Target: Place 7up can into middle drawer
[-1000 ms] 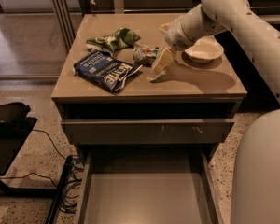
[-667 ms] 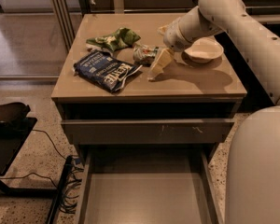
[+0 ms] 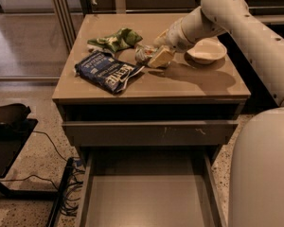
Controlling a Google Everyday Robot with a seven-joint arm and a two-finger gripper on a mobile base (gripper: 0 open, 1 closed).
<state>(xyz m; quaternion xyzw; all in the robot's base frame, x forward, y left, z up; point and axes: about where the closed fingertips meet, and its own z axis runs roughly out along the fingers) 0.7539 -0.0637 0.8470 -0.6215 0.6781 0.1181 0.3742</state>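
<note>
Pincer (image 3: 157, 56): down low on the tabletop, right up against the 7up can, arm reaching in from the right.
Pincer's hold: can't tell from where I stand whether it is clamped on the can or not.
7up can (image 3: 143, 54): on the cabinet top (image 3: 199, 82), near the middle, tipped over by the look of it, touching the pincer's left side.
Middle drawer (image 3: 146, 193): pulled right out at the bottom, floor bare, well below the can.
Upper drawer (image 3: 149, 132): grey front with pale scratches, pushed in.
Green snack bag (image 3: 116, 39): just behind the can.
Dark blue chip bag (image 3: 106, 72): front left of the can.
White bowl (image 3: 207, 50): right of the pincer.
</note>
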